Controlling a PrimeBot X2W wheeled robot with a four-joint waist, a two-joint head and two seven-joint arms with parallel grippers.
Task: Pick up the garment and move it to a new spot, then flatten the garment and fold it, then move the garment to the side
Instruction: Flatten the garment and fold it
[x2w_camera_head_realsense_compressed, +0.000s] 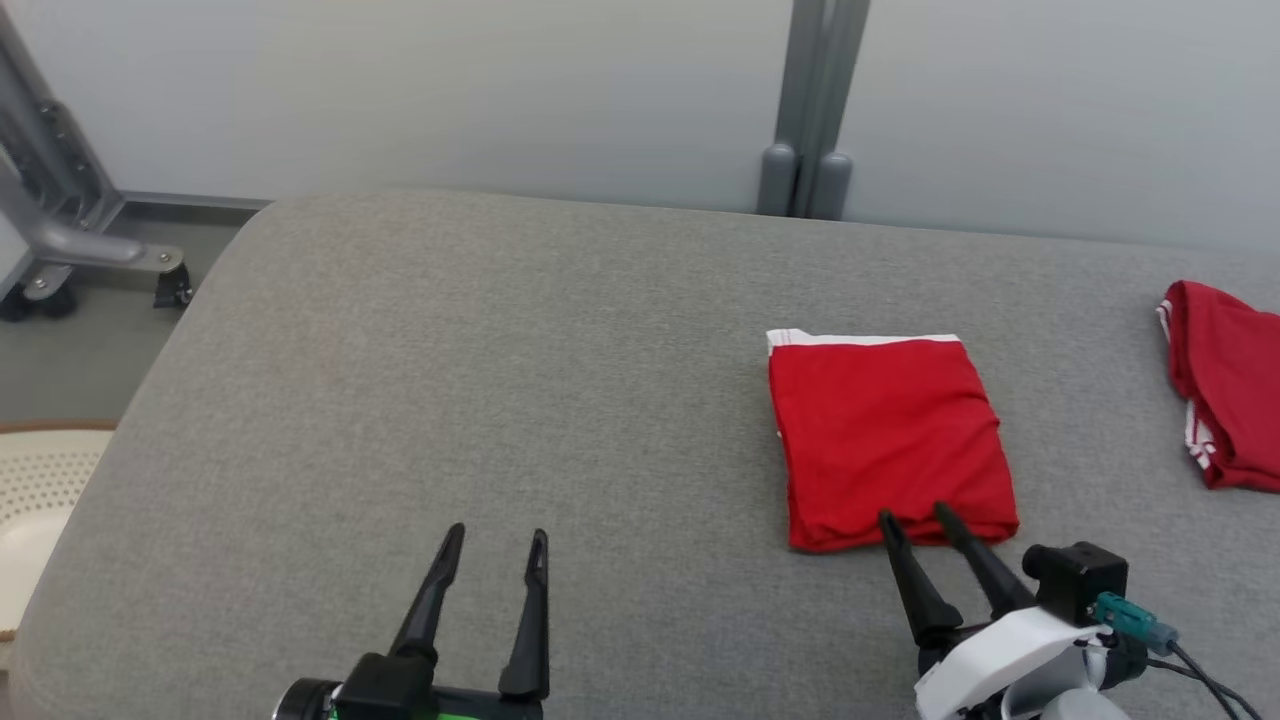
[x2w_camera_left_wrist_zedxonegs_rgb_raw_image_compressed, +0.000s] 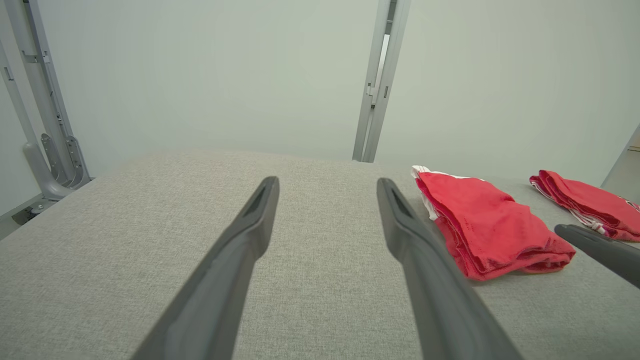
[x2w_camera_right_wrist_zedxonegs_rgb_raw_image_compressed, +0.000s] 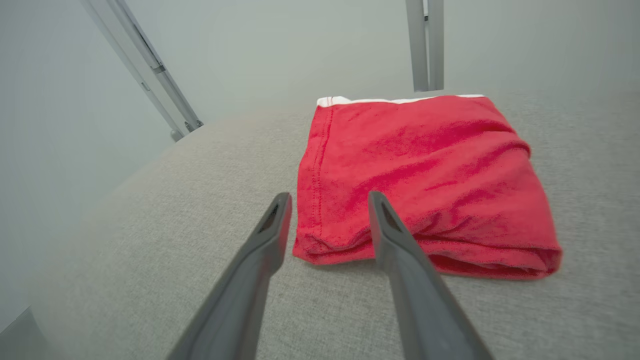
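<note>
1. Garment (x2w_camera_head_realsense_compressed: 885, 430): red, with a white waistband (x2w_camera_head_realsense_compressed: 860, 340) at its far edge. It lies on the grey table (x2w_camera_head_realsense_compressed: 500, 350), right of centre, as a compact, roughly square packet of several layers. The near edge is a rounded fold and slightly bulged; the top face shows light creases in the right wrist view.
2. Right gripper (x2w_camera_head_realsense_compressed: 912, 512): fingers apart, holding nothing. The tips sit at the packet's near edge, about its middle in the head view. In the right wrist view one finger overlaps the red cloth and the other stands just beside it; contact cannot be confirmed.
3. Left gripper (x2w_camera_head_realsense_compressed: 498, 532): fingers wide apart and empty, raised over bare table, well apart from the garment.
4. Second garment (x2w_camera_head_realsense_compressed: 1235, 400): also red, folded at the table's far right, apart from the first. Untouched by either gripper.
5. Progress, as judged: pick-up, flattening and folding appear complete, since the packet is closed and tidy. The packet's place toward the right suggests the final move aside is done or close to it.
6. Remaining, as judged: at most a further nudge sideways, then clearing the right arm.
</note>
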